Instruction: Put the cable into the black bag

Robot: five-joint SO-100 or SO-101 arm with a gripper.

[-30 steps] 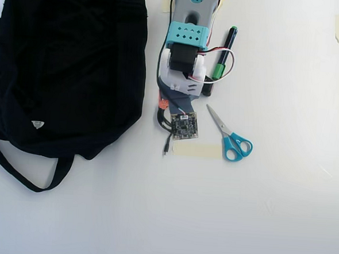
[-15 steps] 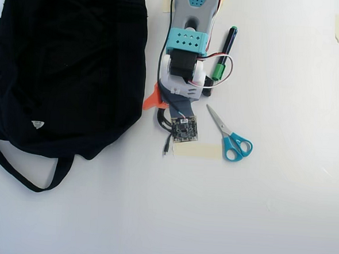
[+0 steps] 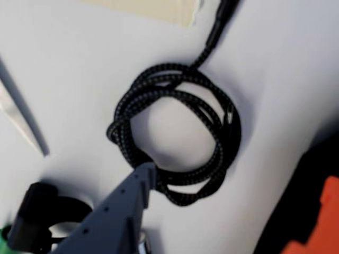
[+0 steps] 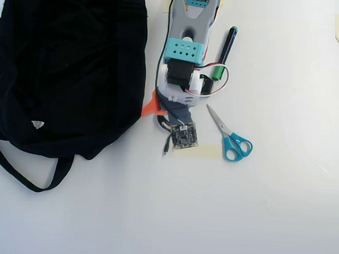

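Gripper (image 3: 212,206) stood spread over the coiled cable (image 3: 177,137), just right of the black bag (image 4: 63,69).

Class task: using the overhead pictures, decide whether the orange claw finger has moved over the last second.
Yes. The orange claw finger has swung out left, away from the scissors, toward the black bag.

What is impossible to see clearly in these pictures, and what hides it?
- The cable: the overhead view shows only its plug end and part of the coil's edge; the arm covers the rest.
- The gripper: the wrist view shows one grey finger and an orange part; their tips are blurred.
- The black bag: its opening cannot be made out; the overhead frame cuts off its top and left.
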